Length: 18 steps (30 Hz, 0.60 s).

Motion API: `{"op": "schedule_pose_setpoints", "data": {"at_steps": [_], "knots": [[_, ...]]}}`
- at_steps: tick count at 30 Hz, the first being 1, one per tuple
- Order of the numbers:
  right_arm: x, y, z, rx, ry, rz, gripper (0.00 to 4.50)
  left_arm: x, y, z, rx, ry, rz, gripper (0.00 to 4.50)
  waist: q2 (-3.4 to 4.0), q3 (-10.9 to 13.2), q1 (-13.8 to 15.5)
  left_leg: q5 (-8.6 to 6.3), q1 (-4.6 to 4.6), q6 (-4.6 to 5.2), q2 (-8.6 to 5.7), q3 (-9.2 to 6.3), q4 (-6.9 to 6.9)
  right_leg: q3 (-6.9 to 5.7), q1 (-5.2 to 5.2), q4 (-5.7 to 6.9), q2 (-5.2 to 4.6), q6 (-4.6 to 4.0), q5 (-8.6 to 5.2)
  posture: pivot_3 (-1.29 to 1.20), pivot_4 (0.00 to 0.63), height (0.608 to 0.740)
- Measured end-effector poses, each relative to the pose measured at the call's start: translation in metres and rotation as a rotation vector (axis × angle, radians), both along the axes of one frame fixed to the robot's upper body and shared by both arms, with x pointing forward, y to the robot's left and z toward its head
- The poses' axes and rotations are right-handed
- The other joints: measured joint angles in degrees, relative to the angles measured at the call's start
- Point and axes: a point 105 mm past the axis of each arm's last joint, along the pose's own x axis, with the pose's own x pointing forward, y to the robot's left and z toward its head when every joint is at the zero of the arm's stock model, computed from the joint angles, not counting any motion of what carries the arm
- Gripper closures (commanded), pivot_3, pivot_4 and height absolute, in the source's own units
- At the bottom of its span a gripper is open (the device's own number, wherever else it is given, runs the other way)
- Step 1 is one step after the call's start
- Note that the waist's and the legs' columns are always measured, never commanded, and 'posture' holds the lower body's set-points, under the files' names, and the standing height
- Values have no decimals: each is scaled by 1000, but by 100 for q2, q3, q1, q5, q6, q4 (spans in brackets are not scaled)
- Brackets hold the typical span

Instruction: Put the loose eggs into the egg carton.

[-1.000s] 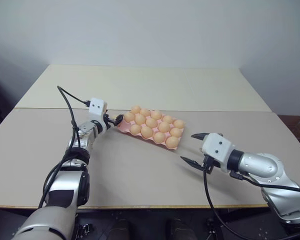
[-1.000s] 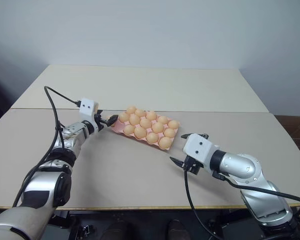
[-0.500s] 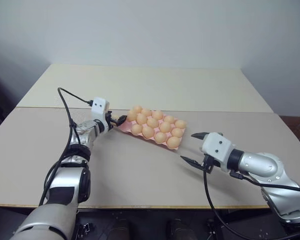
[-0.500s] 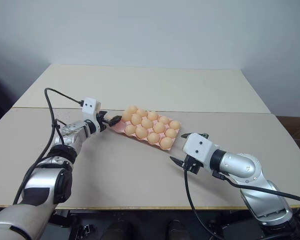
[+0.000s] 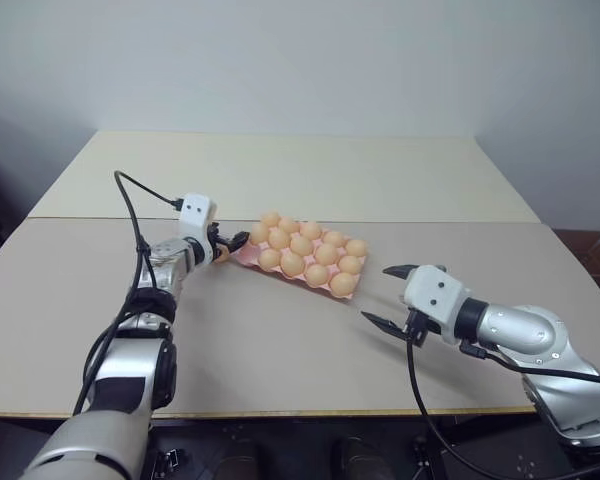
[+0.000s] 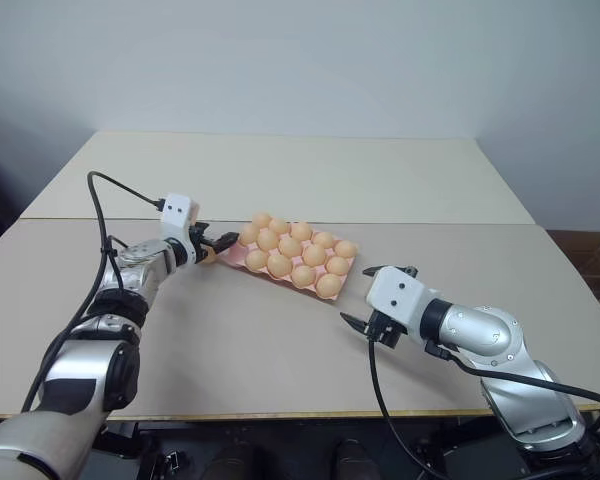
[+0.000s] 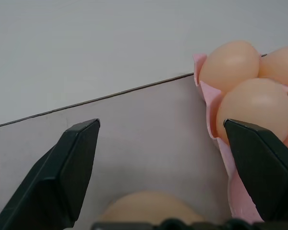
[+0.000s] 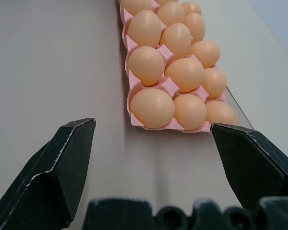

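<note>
A pale surface (image 5: 280,340) carries a pink egg carton (image 5: 354,291) lying slantwise near the middle, its long axis running from the robot's left and farther away to its right and nearer.

The left tool (image 5: 227,245) sits at the carton's left short end, its two black fingers spread wide. In the left wrist view a loose egg (image 7: 146,207) lies on the surface between those open fingers (image 7: 72,167), low and close to the wrist, not clamped. From the head views this same egg (image 6: 210,256) peeks out just beside the carton's left corner. The carton lies just past that egg, along the line the left tool points, slightly toward the robot's right, so the left arm is plainly the nearer one for this egg.

The right tool (image 5: 388,297) hovers near the carton's right short end without touching it, its fingers also spread wide and empty. Its wrist view looks up the carton's length.

The carton is packed with pale orange-tan eggs (image 8: 151,107) in rows of three. Most cups seen are filled; I cannot tell whether a free cup remains at the left end.

Judging by this, closing the left tool on the loose egg looks like the step in hand, with the task close to done.
</note>
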Motion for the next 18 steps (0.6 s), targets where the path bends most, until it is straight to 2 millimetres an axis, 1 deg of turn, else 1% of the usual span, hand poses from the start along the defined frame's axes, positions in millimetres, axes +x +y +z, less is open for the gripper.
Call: {"op": "schedule_pose_setpoints", "data": {"at_steps": [7,10,12,16,18], "knots": [[0,1,0,6,-1,-2,0,-22,17,-4,22,2,6,11,1,0,-26,0,9,0,0,4,1,8,3,6,-2,0,0,0,150,740],[1,2,0,11,-1,0,0,-33,18,-6,-9,10,6,11,0,0,-18,0,9,0,1,4,1,8,3,7,-2,0,0,0,150,740],[2,1,0,11,1,-1,0,-40,21,-5,1,16,4,11,0,0,-15,0,10,0,1,4,0,9,2,6,-1,-1,0,0,150,740],[4,1,1,12,-2,-5,0,-49,23,-6,6,39,3,11,0,0,-9,0,9,0,0,5,0,9,2,4,-1,-1,0,0,150,740],[5,1,2,13,-5,-5,0,-48,24,-6,9,41,11,11,0,0,10,0,9,0,0,5,0,9,2,4,-1,-1,0,0,150,740]]}}
